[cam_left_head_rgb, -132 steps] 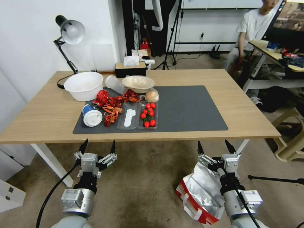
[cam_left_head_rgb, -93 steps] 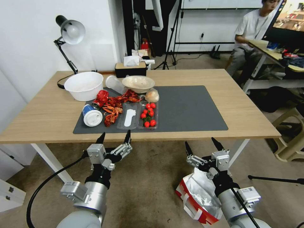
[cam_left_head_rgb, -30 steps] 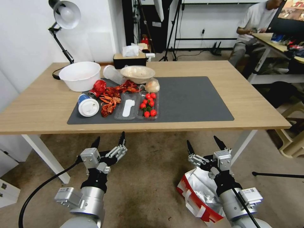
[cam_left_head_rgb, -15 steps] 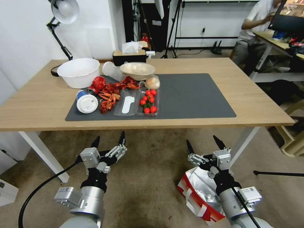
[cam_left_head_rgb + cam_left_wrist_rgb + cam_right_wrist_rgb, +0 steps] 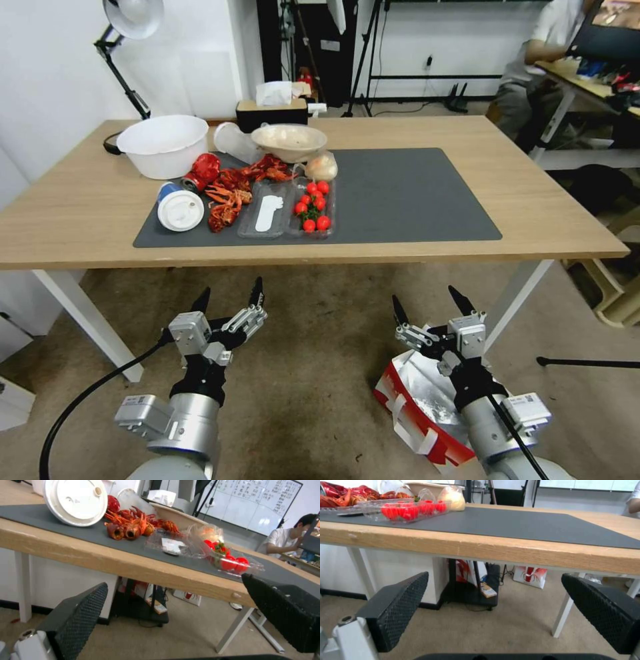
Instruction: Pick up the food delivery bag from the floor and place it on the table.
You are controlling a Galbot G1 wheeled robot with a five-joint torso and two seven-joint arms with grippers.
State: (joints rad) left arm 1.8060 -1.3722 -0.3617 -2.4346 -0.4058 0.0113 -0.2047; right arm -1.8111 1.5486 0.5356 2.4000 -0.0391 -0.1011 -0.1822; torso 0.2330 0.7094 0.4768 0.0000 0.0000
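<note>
The food delivery bag point(image 5: 413, 400) lies tipped on the floor point(image 5: 313, 373) at the lower right, red-sided, its mouth showing silver foil lining. My right gripper point(image 5: 427, 303) hovers well above the bag's mouth, open, holding nothing. My left gripper point(image 5: 229, 295) hangs open over bare floor to the left, also with nothing in it. The table point(image 5: 547, 227) with its dark grey mat point(image 5: 407, 193) stands right ahead, its front edge above both grippers. In both wrist views the open black fingers point(image 5: 78, 615) point(image 5: 398, 605) frame the table's underside and edge point(image 5: 520, 550).
A white bowl stands on the bare table by the mat's left back corner. On the mat's left half sit a lidded cup point(image 5: 179, 208), crayfish shells point(image 5: 230, 193), a clear tray of tomatoes point(image 5: 313, 210) and a beige bowl point(image 5: 290, 140). White table legs point(image 5: 83, 313) point(image 5: 513, 300) stand at either side. A lamp and tissue box are behind.
The whole head view has shifted: the table sits higher and closer, so the camera has moved. Both grippers keep the same open pose; the bag has not moved.
</note>
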